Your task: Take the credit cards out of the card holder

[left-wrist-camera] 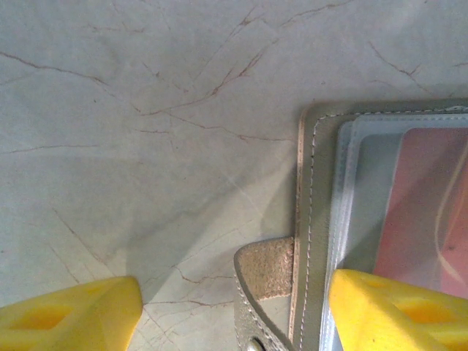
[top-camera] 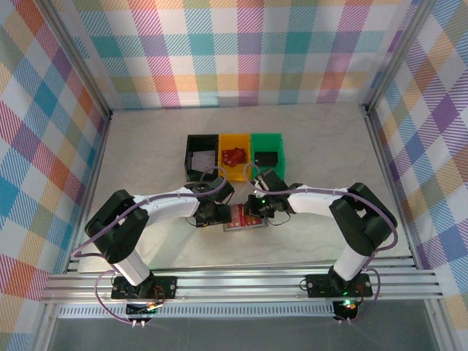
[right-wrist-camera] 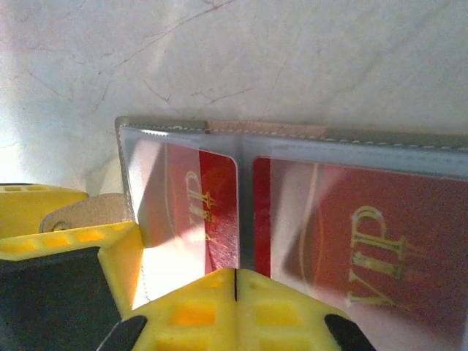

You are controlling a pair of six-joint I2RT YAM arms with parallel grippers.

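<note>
The credit cards, red with gold lettering, sit behind clear pockets in the card holder. It lies opened flat on the surface, its long axis running sideways from my left arm toward my right, with a row of bins a little beyond its far edge. My left fingers are spread apart, one over the holder's end panel and one over bare surface beside its snap tab, I judge to steady the holder. My right fingers are pressed together at its pocket edge, seemingly to draw a card, though I cannot tell whether one is nipped.
</note>
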